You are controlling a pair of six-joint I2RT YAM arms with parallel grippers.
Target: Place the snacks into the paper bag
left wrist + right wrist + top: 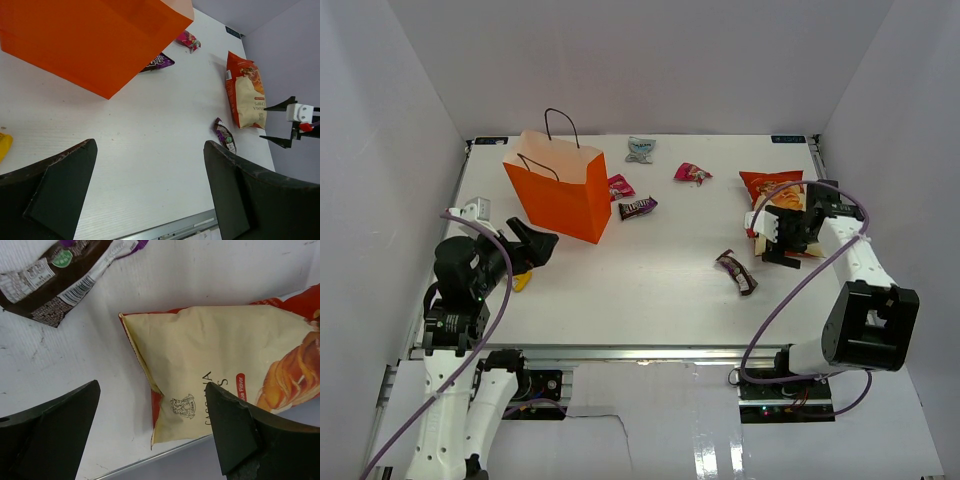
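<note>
The orange paper bag [560,190] stands upright at the back left and also shows in the left wrist view [90,40]. The red-orange-and-cream chip bag [770,187] lies flat at the right. My right gripper [767,238] hangs open over its near end [225,355], apart from it, jaws wide. A brown-and-purple candy bar [736,272] lies just left of that gripper [55,275]. Another candy bar [638,207] lies beside the paper bag. My left gripper [535,243] is open and empty in front of the bag [150,165]. A yellow packet [523,281] lies under it.
Two magenta packets [692,173] [619,186] and a pale blue packet [640,149] lie near the back. White walls close in the table's left, back and right. The metal front edge [620,352] runs along the near side.
</note>
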